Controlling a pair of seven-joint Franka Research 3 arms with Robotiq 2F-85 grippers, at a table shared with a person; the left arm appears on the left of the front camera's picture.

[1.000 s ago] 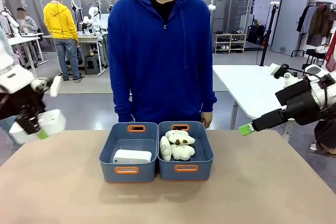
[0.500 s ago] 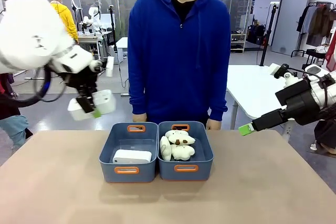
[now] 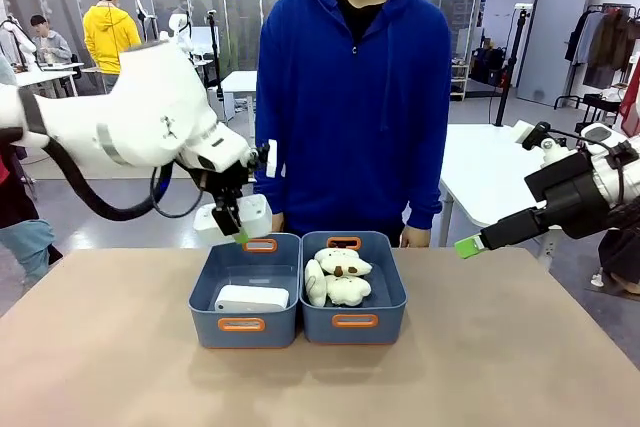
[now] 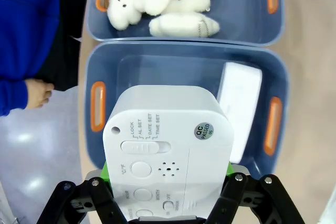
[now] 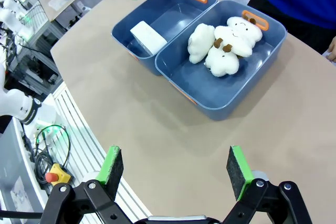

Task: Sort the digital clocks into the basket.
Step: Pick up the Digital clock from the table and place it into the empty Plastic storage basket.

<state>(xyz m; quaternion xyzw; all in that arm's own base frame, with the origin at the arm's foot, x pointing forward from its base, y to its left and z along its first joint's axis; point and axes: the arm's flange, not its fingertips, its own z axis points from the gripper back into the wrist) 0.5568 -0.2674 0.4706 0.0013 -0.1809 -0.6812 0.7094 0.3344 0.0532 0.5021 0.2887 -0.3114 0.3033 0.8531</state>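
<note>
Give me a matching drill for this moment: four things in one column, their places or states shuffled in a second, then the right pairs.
Things:
1. left hand
2. right hand
3. plush toys
4. second digital clock

Places or states:
A. lying flat in the left basket
B. open, holding nothing
C. piled in the right basket
D. shut on a digital clock above the left basket

Pairs: 1-D, 2-B, 3-C, 4-A
</note>
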